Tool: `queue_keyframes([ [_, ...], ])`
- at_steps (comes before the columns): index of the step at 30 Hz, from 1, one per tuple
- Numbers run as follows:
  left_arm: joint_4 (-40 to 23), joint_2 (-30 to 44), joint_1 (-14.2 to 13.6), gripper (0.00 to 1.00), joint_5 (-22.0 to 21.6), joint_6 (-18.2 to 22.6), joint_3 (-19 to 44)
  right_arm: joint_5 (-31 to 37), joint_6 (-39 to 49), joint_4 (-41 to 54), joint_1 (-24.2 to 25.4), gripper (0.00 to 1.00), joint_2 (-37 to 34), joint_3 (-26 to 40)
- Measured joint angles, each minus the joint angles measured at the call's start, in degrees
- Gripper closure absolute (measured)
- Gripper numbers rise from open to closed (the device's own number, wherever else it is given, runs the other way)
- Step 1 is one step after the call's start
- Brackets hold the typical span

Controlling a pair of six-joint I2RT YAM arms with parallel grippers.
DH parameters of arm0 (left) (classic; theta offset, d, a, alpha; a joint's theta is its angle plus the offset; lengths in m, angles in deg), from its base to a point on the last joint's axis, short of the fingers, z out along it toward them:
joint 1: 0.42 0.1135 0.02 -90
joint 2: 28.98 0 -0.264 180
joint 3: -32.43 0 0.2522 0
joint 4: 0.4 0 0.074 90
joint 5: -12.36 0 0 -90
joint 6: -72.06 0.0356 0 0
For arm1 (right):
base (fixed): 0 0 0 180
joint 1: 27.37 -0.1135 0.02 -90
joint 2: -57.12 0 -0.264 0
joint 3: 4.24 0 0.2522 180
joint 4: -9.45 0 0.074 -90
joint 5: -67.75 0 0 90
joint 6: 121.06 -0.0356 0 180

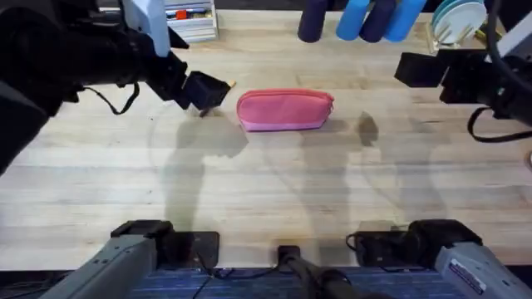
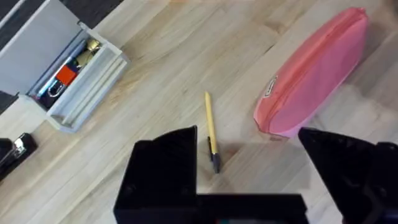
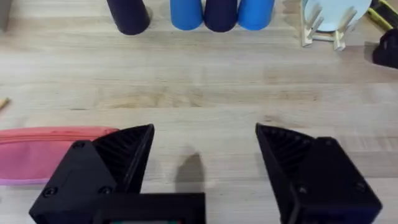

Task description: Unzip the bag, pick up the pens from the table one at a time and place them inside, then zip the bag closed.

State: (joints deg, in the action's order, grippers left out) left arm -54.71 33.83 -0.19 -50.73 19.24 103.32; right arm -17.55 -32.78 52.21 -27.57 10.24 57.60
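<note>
- We find the left pincer spread apart, poised over the pen, which lies on the desk just beside the bag, at the bag's left end.
- The pen's long axis points away from the pincer, dark tip nearest.
- The right pincer, also apart, hangs empty right of the bag; we judge the left arm nearer.

The bag lies on the table near its middle, long side running left to right. A pen lies on the table just left of the bag, apart from it. The left gripper hangs over that pen, left of the bag. The right gripper hangs well right of the bag. Cups stand along the far edge, behind the bag; a tray sits at the far left.
</note>
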Motion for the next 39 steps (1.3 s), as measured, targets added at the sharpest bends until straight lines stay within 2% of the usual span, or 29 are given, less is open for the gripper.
queue_keyframes([
  [13,0.4,1.08,0.0,0.008,0.56,2.94,0.0,0.02,0.0,0.0,0.0,0.004,-0.02,0.0],
  [18,-0.67,4.4,0.0,0.008,0.89,5.41,0.0,0.02,0.0,0.0,0.0,0.004,-0.02,0.0],
  [26,1.05,10.89,0.0,0.008,8.04,13.67,0.0,0.02,0.0,0.0,0.0,0.004,-0.02,0.0],
  [31,2.31,14.66,0.0,0.008,11.78,15.55,0.0,0.0,0.0,0.01,0.0,0.004,-0.02,0.0],
  [39,2.45,20.88,0.0,0.008,16.86,16.29,0.0,0.02,0.0,0.0,0.0,0.004,-0.02,0.0],
])
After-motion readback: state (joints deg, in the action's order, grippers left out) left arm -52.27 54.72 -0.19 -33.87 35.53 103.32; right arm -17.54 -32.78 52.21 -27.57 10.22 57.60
